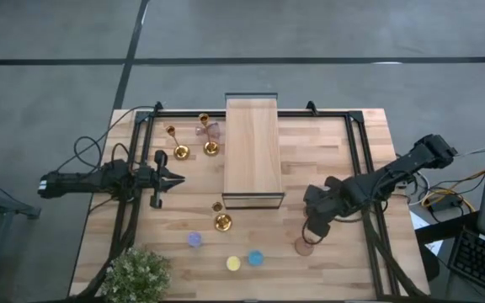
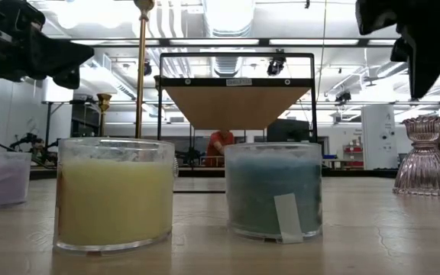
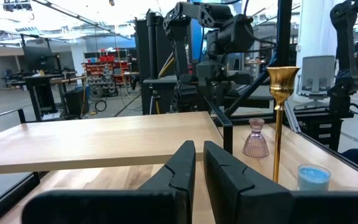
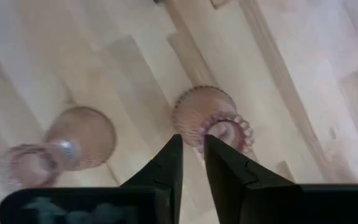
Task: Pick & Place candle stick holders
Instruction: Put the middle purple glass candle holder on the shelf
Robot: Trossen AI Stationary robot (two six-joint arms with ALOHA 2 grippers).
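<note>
Overhead, right gripper (image 4: 192,144) above ribbed pink glass holder (image 4: 211,121)
Fingers nearly closed, gripping nothing; left gripper (image 1: 175,178) likewise, near bench's left edge.

Two dark, almost black robot arms made of chunky jointed pieces are seen, the left arm (image 1: 99,180) thin and long, the right arm (image 1: 386,178) thicker with boxy blocks. Black cables are looped beside the left arm. Each arm is ended by two black, wedge-shaped fingers (image 3: 178,171) with flat inner faces (image 4: 169,165).
</note>
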